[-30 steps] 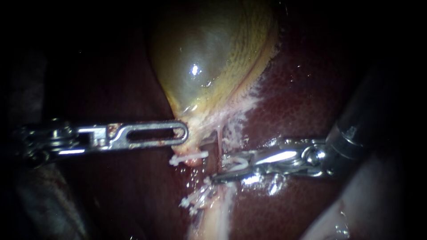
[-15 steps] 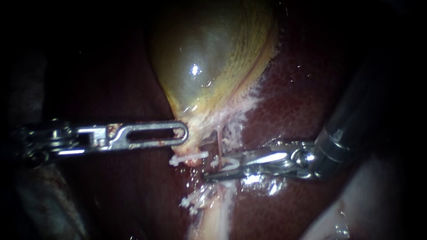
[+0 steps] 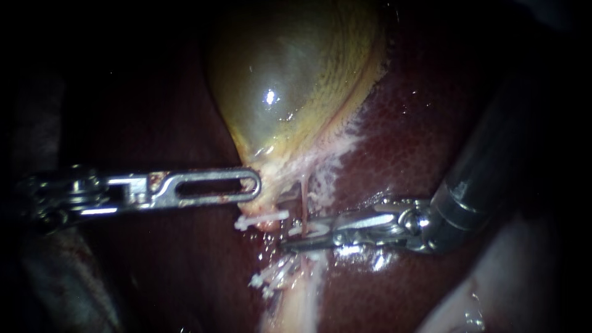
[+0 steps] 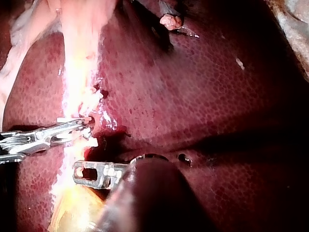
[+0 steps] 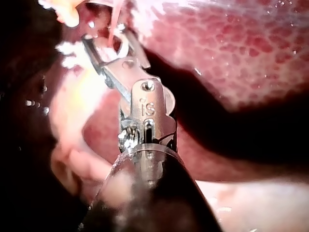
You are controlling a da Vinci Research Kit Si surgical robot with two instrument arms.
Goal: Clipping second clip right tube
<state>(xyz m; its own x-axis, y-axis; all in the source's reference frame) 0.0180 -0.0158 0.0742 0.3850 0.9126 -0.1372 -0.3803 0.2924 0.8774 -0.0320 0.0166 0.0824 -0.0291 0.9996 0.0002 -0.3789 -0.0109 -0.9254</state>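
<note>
My left instrument (image 3: pixel 250 187) is clenched on the neck of the gallbladder (image 3: pixel 290 80). The right tube (image 3: pixel 304 200) hangs from that neck toward 6 o'clock, over the liver (image 3: pixel 419 135). My right instrument (image 3: pixel 296 237), in from 3 o'clock, grasps a white clip (image 3: pixel 313 229) between its jaws, astride the tube. I judge it placed but not yet squeezed flat; closing and release remain. A set clip (image 3: pixel 262 219) lies at the tube's 9 o'clock, lower clips (image 3: pixel 271 279) at 7
</note>
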